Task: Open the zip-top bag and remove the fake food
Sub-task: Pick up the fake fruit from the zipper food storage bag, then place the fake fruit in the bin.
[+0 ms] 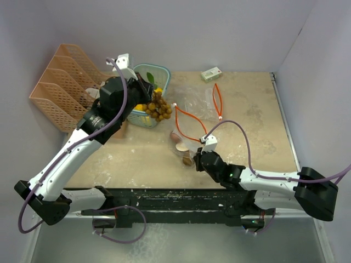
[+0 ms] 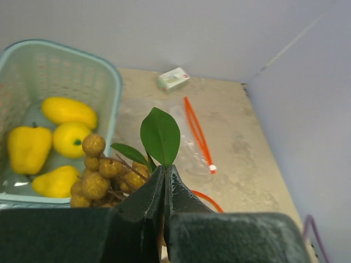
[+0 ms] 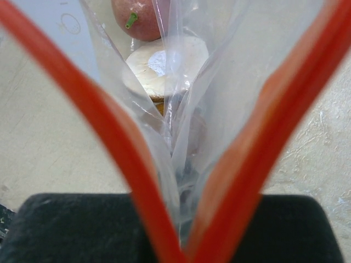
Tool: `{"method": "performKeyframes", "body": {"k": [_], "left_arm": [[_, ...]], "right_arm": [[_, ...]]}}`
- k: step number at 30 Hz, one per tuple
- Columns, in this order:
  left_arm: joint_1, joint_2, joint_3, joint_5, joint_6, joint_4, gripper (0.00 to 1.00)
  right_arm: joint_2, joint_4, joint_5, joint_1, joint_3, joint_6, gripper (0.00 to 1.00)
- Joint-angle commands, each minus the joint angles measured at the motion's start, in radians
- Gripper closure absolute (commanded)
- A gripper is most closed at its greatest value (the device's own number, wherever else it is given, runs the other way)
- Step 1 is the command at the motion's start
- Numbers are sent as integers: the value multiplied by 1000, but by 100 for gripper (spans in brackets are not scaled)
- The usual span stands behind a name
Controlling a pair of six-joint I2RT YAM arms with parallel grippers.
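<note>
The left gripper's (image 2: 164,183) two dark fingers (image 2: 147,198) are pressed together, pinching the stem of a brownish grape cluster (image 2: 101,175) where two green leaves (image 2: 160,134) stick up. The cluster hangs over the near right rim of a pale green basket (image 2: 112,76), and its lower grapes are well above rim level. Four glossy yellow fruits (image 2: 68,111) lie inside the basket, close together. Beyond the basket, a small white and green box (image 2: 173,78) sits near the back wall on the beige table (image 2: 241,164). A peach-coloured slotted rack (image 1: 60,87) stands to the left of the basket. The right gripper (image 1: 196,160) is low over the middle of the table, at the clear plastic bag (image 3: 230,82). The bag's two orange zip strips (image 3: 88,109) spread into a wide V that narrows toward the gripper. Bunched plastic hides the fingers, but they are clamped on the bag. Inside the bag are a round beige piece (image 3: 164,66) and, farther in, a red piece (image 3: 140,19) with a small green stem. A brown piece (image 1: 188,160) lies just beside the gripper tip. A second, narrow orange loop (image 1: 218,101) lies flat farther back, near the box.
</note>
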Motion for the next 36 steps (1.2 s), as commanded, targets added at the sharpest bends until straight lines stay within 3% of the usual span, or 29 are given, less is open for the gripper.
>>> {"method": "performKeyframes", "body": {"k": [1, 8, 14, 22, 36], "left_arm": [[75, 2, -35, -65, 26, 1, 97], [221, 50, -124, 84, -37, 16, 100], [248, 88, -147, 142, -30, 66, 100], [295, 166, -84, 249, -18, 72, 100], [339, 237, 69, 274, 11, 87, 100]], "right_arm": [[-13, 20, 0, -2, -11, 17, 100], [-13, 20, 0, -3, -14, 20, 100], [-10, 16, -2, -2, -7, 16, 100], [-1, 17, 3, -3, -3, 9, 100], [-29, -31, 21, -6, 18, -5, 100]]}}
